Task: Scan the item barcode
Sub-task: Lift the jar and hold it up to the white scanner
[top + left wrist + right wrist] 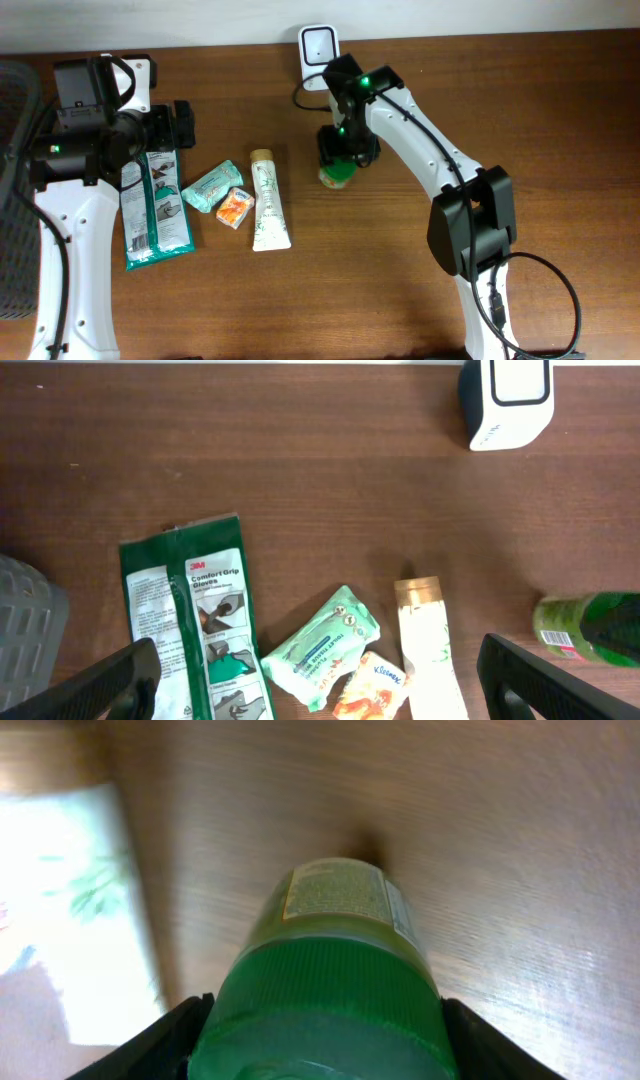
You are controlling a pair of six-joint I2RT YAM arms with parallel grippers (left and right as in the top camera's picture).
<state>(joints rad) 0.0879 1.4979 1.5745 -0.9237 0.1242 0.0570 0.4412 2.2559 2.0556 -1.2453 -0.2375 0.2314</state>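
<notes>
You have the green bottle (338, 172) just above centre of the overhead frame, directly below the white scanner (318, 45) at the top edge and near it. Your right fingers (165, 1045) flank its ribbed cap end on both sides. Its long axis runs straight away from that wrist, with the labelled body pointing down toward the worktop (560, 120). I cannot tell whether they are clamped or only bracketing it, nor whether the bottle rests on the wood. Your left fingers (110, 685) are spread wide and hold nothing, far left over the glove pack (150, 210), so the right arm is much the nearer. The coming move likely turns on facing that label toward the scanner.
</notes>
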